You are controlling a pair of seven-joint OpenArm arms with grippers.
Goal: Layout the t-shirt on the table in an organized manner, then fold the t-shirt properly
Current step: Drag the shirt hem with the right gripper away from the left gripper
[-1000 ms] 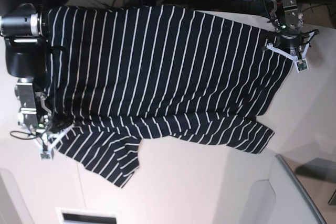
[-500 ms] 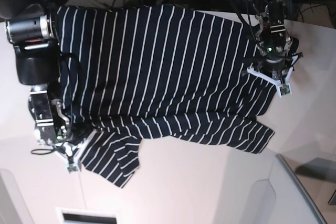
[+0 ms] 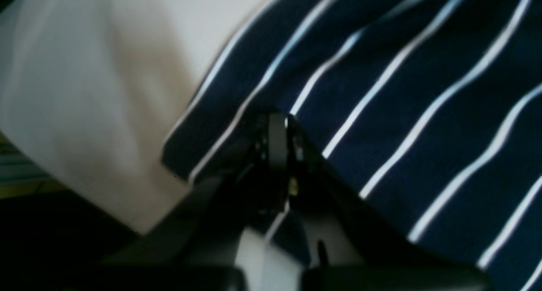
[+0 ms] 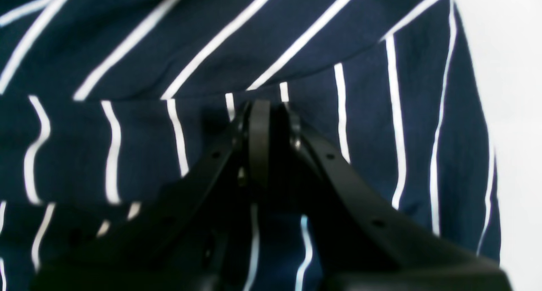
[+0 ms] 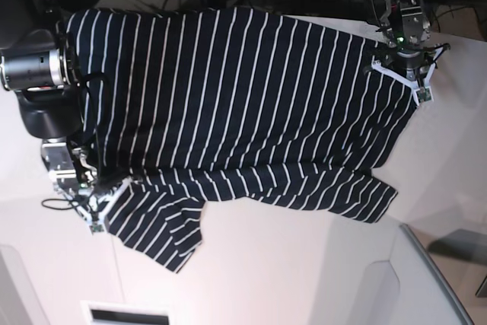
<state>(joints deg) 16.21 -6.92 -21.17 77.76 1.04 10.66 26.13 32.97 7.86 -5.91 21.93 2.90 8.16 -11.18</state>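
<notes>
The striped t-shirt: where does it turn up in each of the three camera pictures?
Base: the t-shirt spreads across the middle, on the table.
Left wrist: it fills the right and top, its corner in the left claw.
Right wrist: it covers nearly everything; the right claw pinches it.
Shared landmark: the thin white stripes.

off-white table [image 5: 266,279] carries striped t-shirt [image 5: 243,104], spread mostly flat.
</notes>
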